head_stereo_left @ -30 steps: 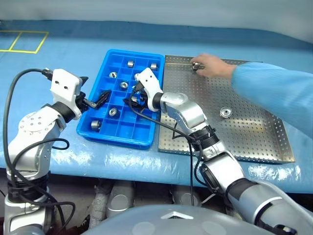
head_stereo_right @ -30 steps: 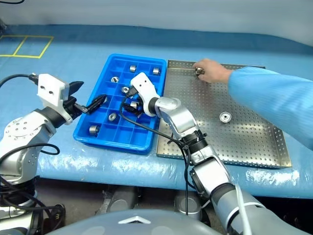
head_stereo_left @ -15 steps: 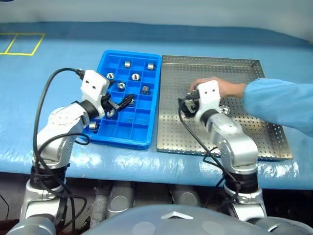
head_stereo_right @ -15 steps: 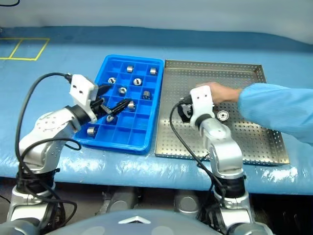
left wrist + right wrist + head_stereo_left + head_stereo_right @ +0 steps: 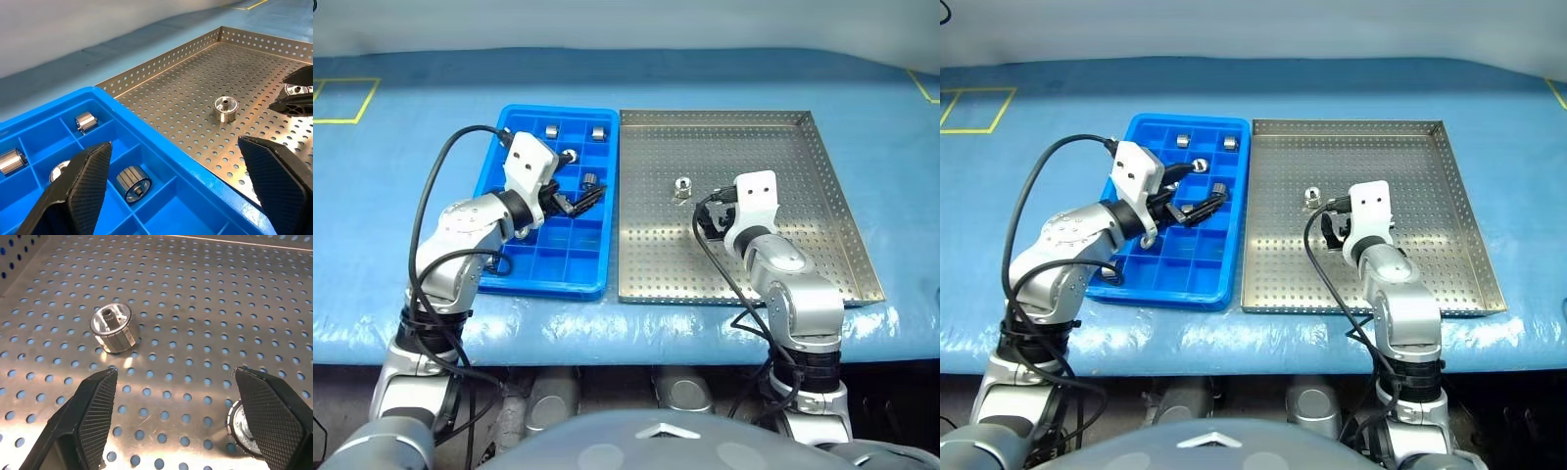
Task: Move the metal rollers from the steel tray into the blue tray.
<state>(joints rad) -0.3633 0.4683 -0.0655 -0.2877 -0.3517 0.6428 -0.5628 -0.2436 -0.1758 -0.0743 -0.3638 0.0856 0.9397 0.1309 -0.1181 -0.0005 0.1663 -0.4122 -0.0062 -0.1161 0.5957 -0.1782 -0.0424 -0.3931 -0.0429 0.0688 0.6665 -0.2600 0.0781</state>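
Observation:
The blue tray (image 5: 536, 276) lies on the left with several metal rollers (image 5: 591, 178) in its far compartments. The steel tray (image 5: 773, 274) lies beside it on the right. One roller (image 5: 683, 187) stands upright on its perforated floor. In the right wrist view that roller (image 5: 111, 327) sits ahead of my open right gripper (image 5: 174, 374), and a second roller (image 5: 238, 425) is half hidden behind one finger. My right gripper (image 5: 710, 219) hangs low over the steel tray, empty. My left gripper (image 5: 579, 200) is open over the blue tray, holding nothing.
Both trays rest on a table under a blue cover (image 5: 724, 83). Yellow tape lines (image 5: 342, 103) mark the cover at the far left. Black cables loop from both wrists, the left one (image 5: 435, 186) arching beside the blue tray.
My right gripper has swung from the blue tray over to the steel tray. The person's arm has left the steel tray. My left gripper has moved right over the blue tray.

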